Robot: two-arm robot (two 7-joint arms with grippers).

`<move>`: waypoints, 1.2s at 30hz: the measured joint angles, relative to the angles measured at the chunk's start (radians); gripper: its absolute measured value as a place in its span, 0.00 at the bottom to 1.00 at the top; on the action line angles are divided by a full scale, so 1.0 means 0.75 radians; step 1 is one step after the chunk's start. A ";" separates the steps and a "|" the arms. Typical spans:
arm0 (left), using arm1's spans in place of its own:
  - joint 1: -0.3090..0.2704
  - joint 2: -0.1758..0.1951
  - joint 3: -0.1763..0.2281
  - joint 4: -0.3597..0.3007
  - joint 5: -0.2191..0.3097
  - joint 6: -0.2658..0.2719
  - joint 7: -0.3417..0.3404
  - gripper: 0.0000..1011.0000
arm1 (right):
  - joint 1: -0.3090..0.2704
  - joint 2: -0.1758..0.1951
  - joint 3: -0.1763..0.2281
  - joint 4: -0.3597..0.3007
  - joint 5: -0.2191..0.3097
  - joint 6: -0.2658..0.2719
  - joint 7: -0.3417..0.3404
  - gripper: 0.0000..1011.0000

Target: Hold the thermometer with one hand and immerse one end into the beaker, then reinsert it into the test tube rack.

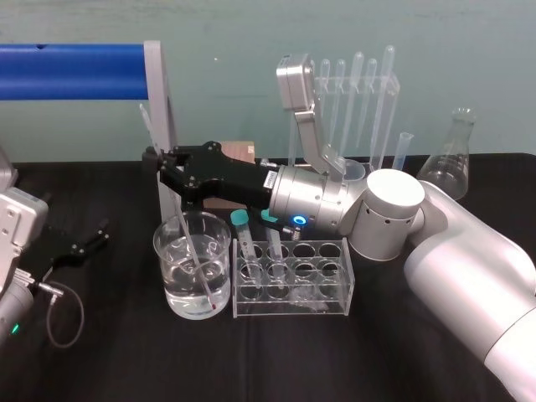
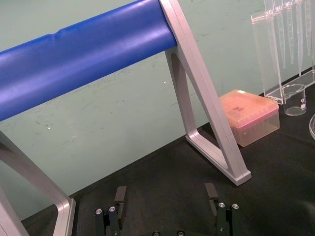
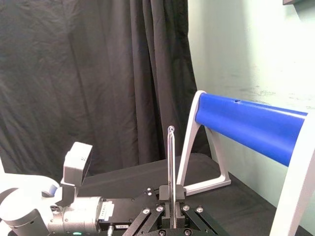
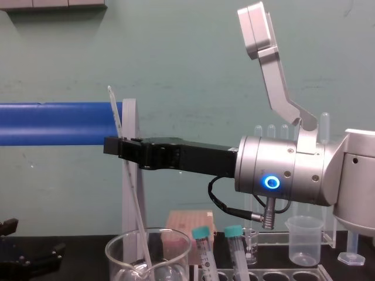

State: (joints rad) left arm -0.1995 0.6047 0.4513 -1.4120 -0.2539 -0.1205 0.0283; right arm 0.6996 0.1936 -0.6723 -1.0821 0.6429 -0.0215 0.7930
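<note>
Above the beaker (image 1: 165, 251), held the thermometer (image 1: 191, 251) clamped in the right end effector (image 1: 159, 172), tilted, lower end underwater near the glass floor; likely called for a slow lift along the rod's line before crossing to the test tube rack (image 1: 335, 289), with the left end effector (image 1: 88, 239) parked, fingers apart, at left

Black table (image 1: 109, 352): beaker (image 1: 214, 251), test tube rack (image 1: 293, 283), flask (image 1: 450, 161).

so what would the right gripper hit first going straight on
Likely nothing close: the right gripper, shut on the thermometer, points past the frame leg toward the curtain. It might graze the leg; depth is unclear.
</note>
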 joint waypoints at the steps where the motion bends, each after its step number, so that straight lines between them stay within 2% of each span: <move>1: 0.000 0.000 0.000 0.000 0.000 0.000 0.000 1.00 | 0.000 0.000 0.000 0.000 0.000 0.000 0.000 0.06; 36: 0.000 0.000 0.000 0.000 0.000 0.000 0.000 1.00 | -0.004 0.003 -0.001 -0.011 0.002 0.000 0.002 0.06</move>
State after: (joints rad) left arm -0.1995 0.6047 0.4514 -1.4120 -0.2539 -0.1205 0.0283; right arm 0.6967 0.1956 -0.6728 -1.0902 0.6443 -0.0216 0.7948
